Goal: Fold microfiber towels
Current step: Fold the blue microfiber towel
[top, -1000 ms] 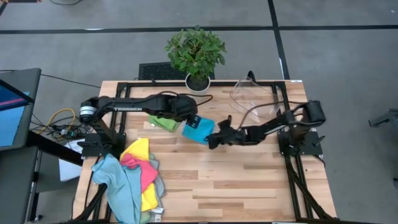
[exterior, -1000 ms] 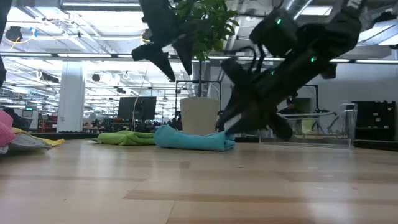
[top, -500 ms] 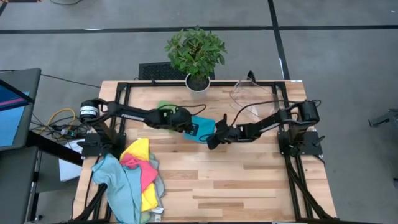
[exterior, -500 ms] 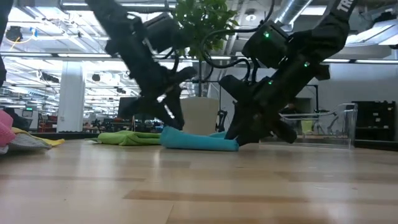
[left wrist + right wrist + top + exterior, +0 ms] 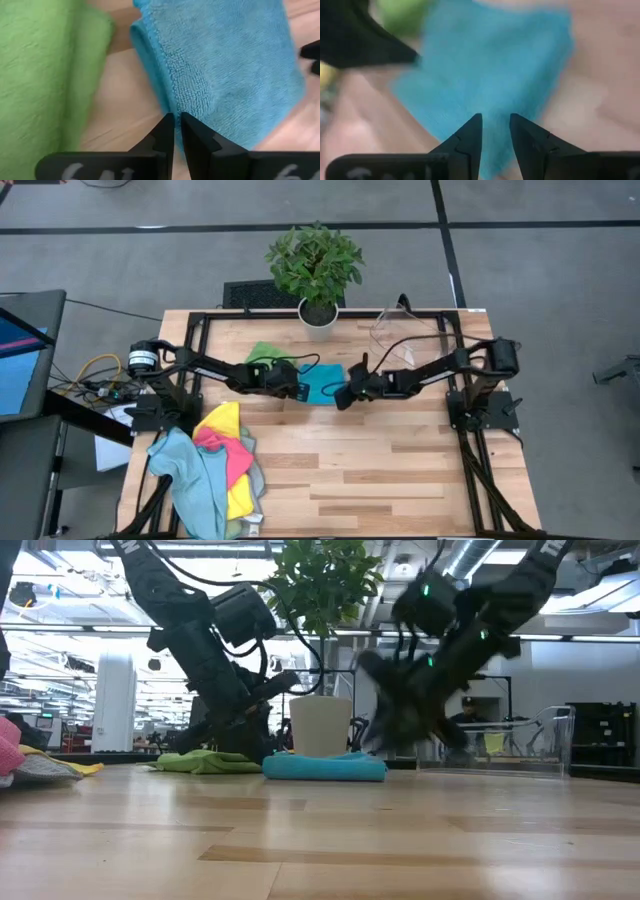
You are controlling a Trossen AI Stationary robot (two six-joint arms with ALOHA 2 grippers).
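Blue folded towel (image 5: 322,387) sits flat on the wooden table (image 5: 400,470), just in front of the white pot of the potted plant (image 5: 316,265), with a bright green towel (image 5: 265,356) lying right beside it on the left arm's side. The two nearly touch, with only a sliver of wood showing between them in the left wrist view.

Left gripper (image 5: 297,388) is down at the blue towel's edge nearest the green one. Its fingers (image 5: 165,137) are pinched nearly together right at the towel's rolled hem, so it looks clamped on that edge of the blue towel.

Right gripper (image 5: 344,395) is at the opposite edge of the same towel, facing the left one across it. Its fingers (image 5: 470,140) sit partly apart over the blue cloth, but that view is smeared and I honestly can't tell if any fabric is caught between them.

Farther from the plant, at the table's near left corner, there's a messy heap of more towels (image 5: 215,465) in pale teal, pink and yellow, spilling over the table edge. A clear plastic bin (image 5: 405,330) stands beside the plant pot on the right arm's side.
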